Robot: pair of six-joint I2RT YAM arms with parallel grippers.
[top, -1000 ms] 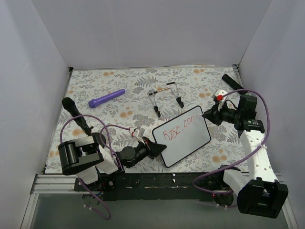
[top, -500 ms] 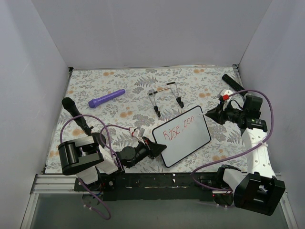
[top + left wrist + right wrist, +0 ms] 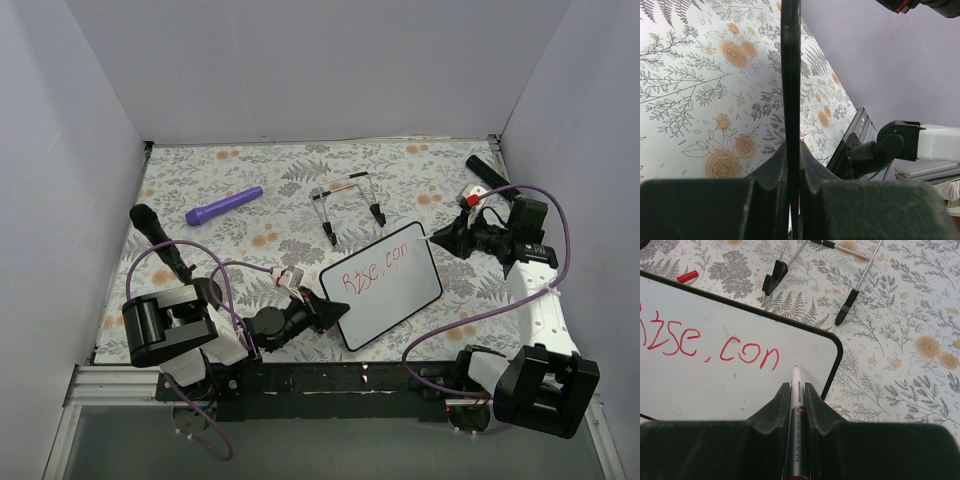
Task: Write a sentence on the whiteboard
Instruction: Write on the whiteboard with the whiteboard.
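Observation:
The whiteboard (image 3: 392, 290) lies tilted near the table's front, and my left gripper (image 3: 330, 312) is shut on its lower left edge. In the left wrist view the board's black rim (image 3: 790, 75) runs edge-on between the closed jaws of the left gripper (image 3: 792, 150). The sentence (image 3: 378, 266) reads "Rise, con" in red (image 3: 710, 342). My right gripper (image 3: 447, 238) is shut on a marker (image 3: 796, 390). The marker's tip rests at the whiteboard (image 3: 715, 385) just right of the last letter, near the top right corner.
A black wire stand (image 3: 347, 205) sits behind the board, its feet (image 3: 820, 270) close to the rim. A red cap (image 3: 687, 276) lies by the board's far edge. A purple tool (image 3: 224, 206) and a black handle (image 3: 158, 238) lie left; another black object (image 3: 485, 170) is at the back right.
The right gripper with the marker has shifted slightly right and its arm has swung outward. The written letters are the same. The left gripper and board have not moved.

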